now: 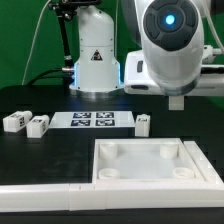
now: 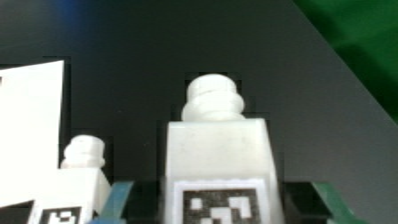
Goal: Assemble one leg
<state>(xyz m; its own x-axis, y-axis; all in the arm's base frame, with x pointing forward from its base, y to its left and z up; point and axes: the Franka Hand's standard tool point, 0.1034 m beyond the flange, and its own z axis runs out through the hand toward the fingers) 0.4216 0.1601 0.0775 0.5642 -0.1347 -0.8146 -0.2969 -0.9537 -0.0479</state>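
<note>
Item: the leg (image 2: 217, 150). Upright between the fingers (image 2: 121, 205) of the end effector (image 2: 217, 208), which is clenched on its tagged base. This grip likely leaves the peg free for a socket in the panel (image 1: 145, 160). A second leg (image 2: 80, 165) lies just beside it on the surface (image 1: 40, 150).

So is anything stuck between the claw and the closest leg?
No, nothing visible. In the wrist view the leg sits right between the claw's fingers. Another leg lies beside it, not in between. The claw is squeezing the leg between its fingers.
</note>
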